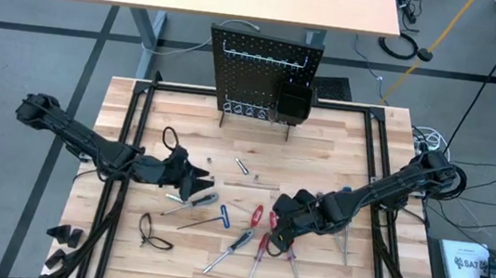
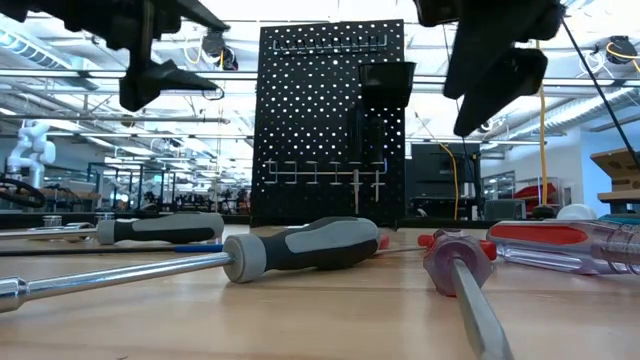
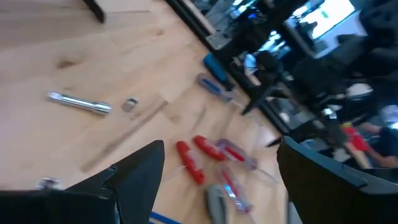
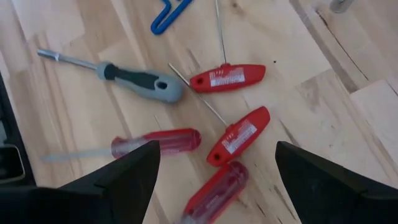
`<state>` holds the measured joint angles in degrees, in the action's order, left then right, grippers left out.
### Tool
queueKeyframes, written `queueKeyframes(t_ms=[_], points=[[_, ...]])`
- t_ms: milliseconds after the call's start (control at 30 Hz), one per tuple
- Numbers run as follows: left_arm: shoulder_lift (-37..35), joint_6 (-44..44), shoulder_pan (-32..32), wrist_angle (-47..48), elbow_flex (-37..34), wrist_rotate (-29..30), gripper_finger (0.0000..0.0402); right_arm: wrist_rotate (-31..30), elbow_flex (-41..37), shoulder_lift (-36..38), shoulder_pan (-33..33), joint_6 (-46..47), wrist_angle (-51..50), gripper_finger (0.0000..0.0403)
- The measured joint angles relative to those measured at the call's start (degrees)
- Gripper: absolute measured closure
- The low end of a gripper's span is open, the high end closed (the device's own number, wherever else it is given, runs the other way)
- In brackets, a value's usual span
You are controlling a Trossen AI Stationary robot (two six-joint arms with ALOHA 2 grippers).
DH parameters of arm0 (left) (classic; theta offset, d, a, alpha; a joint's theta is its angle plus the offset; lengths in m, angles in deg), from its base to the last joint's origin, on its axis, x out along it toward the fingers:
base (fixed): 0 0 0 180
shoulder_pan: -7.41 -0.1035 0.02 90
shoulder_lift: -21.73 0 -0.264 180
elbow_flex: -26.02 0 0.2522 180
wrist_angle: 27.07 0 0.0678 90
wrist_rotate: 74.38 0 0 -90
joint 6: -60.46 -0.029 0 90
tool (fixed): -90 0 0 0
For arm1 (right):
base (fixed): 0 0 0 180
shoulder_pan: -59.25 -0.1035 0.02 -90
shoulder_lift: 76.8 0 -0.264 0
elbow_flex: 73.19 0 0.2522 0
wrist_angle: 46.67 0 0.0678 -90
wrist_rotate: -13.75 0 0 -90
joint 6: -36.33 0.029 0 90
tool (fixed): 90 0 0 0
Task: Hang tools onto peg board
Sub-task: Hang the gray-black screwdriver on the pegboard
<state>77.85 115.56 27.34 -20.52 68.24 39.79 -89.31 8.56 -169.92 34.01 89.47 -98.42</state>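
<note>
Bare desk [image 1: 323, 134] lies in front of the peg board [image 1: 263, 73] at 12 o'clock — easy to pass. Toward 6 o'clock, the tools [image 1: 251, 238] lie thick between both arms — little room there.

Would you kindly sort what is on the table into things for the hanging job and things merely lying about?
For the job: peg board; red-handled tools; grey-handled driver; blue T-handle key.
Lying about: black cable loops; black clips at the table's corner.

Screwdrivers [image 1: 253, 238] are lying scattered on the tabletop [image 1: 323, 138] between both arms; the peg board [image 1: 262, 70] is standing upright at its far edge, both tools [image 1: 188, 184] [image 1: 279, 236] hovering open.
</note>
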Motion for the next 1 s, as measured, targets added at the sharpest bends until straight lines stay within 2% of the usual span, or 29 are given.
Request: queueKeyframes(t_ms=[167,300,600,800,1000], points=[[1.0,3.9,2.5,-1.7,0.2,1.9,0.0091,-0.1,0.0,0.0,-1.9,-1.8,-0.6,0.0092],[4.3,3.3,3.4,-1.4,2.4,2.1,0.0091,0.0,0.0,0.0,-2.9,-2.8,-0.3,0.0092],[12.2,-5.6,1.9,0.1,6.5,-10.0,0.0091,-2.8,0.0,0.0,-2.8,-1.4,5.1,0.0092],[12.9,-13.6,0.2,10.1,6.6,-17.9,0.0092,-9.2,0.0,-0.1,-2.4,-1.6,10.5,0.0092],[12.7,-18.2,0.5,23.0,6.6,-17.8,0.0092,-11.0,0.0,-1.7,-0.8,-3.1,19.2,0.0092]])
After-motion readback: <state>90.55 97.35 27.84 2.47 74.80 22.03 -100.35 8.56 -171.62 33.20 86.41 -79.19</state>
